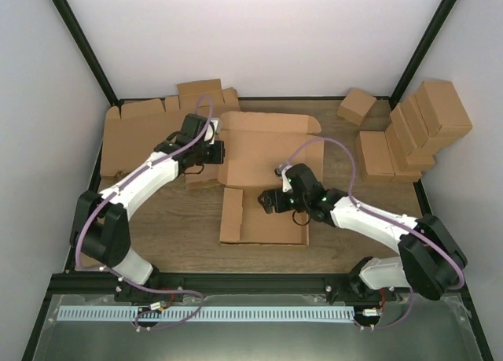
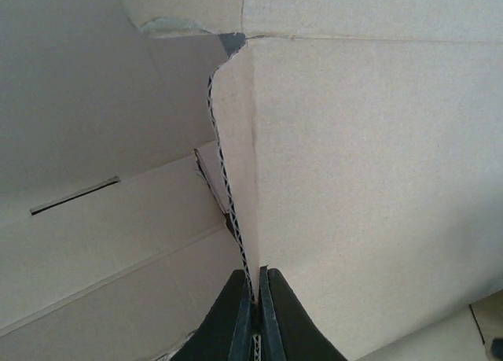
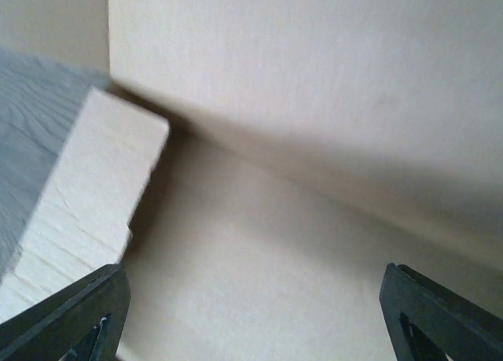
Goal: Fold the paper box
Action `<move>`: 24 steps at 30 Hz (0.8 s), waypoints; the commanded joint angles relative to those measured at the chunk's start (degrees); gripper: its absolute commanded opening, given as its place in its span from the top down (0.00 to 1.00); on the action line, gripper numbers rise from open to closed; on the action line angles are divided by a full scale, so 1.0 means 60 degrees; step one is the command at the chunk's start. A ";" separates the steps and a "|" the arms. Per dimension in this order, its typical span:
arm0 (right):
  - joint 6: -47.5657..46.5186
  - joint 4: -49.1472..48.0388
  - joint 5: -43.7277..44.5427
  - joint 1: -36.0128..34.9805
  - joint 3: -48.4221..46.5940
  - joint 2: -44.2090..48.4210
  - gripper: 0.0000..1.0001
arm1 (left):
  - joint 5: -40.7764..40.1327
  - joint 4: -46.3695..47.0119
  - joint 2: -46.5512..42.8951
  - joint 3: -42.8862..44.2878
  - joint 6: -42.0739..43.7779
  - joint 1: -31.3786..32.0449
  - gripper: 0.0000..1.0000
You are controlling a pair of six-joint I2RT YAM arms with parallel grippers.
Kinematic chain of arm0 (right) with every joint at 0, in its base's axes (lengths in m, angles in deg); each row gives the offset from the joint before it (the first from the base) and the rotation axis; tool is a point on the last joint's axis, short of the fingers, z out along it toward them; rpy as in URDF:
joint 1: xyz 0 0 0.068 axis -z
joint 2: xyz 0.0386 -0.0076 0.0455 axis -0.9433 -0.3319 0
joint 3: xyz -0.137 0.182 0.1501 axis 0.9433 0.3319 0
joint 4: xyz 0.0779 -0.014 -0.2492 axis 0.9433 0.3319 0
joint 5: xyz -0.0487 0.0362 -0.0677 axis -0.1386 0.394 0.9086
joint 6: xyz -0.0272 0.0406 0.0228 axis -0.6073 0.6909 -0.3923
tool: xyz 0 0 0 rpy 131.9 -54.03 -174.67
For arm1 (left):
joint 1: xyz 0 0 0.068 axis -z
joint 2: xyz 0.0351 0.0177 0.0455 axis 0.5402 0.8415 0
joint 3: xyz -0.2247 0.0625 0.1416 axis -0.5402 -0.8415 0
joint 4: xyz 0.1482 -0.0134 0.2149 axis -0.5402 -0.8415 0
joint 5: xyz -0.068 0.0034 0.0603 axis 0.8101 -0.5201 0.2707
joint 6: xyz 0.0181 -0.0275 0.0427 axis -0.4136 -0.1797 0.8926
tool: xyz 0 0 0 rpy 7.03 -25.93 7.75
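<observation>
The paper box [image 1: 263, 158] is a brown die-cut blank in the middle of the table, with its rear panel raised and a narrow left side flap [image 1: 231, 215] standing up. My left gripper [image 1: 219, 152] is shut on the left edge of the raised panel. In the left wrist view the fingers [image 2: 236, 322] pinch a corrugated cardboard edge [image 2: 228, 188]. My right gripper [image 1: 268, 201] is open over the box's base panel [image 1: 275, 223]. In the right wrist view its fingertips [image 3: 78, 314] stand wide apart above bare cardboard [image 3: 259, 251], holding nothing.
A pile of flat cardboard blanks [image 1: 135, 134] lies at the back left, under my left arm. A cluster of ready-made brown boxes [image 1: 416, 129] stands at the back right, with one loose box [image 1: 356, 105] beside it. Black frame posts mark the back corners.
</observation>
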 commanded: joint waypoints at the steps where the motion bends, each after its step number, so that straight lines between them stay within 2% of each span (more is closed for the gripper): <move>1: -0.0591 0.0902 0.0119 0.0685 -0.1032 0.0697 0.09 | -0.0451 0.0370 -0.0683 -0.0297 0.0534 0.0364 0.96; 8: -0.1092 0.2245 0.0368 0.2907 -0.2227 0.1630 0.10 | -0.1195 0.1014 -0.1599 -0.1040 0.0824 0.0800 0.96; 14: -0.0936 0.2502 0.0107 0.4465 -0.2588 0.1590 0.13 | -0.1317 0.1064 -0.1753 -0.1261 0.0796 0.0855 0.96; 20: -0.0602 0.2479 0.0399 0.4980 -0.2888 0.1110 0.12 | -0.1390 0.1203 -0.1884 -0.1551 0.0485 0.0919 0.96; 24: -0.0725 0.2491 -0.0007 0.5000 -0.3532 0.0227 0.13 | -0.1411 0.1338 -0.1939 -0.1724 0.0339 0.0936 0.96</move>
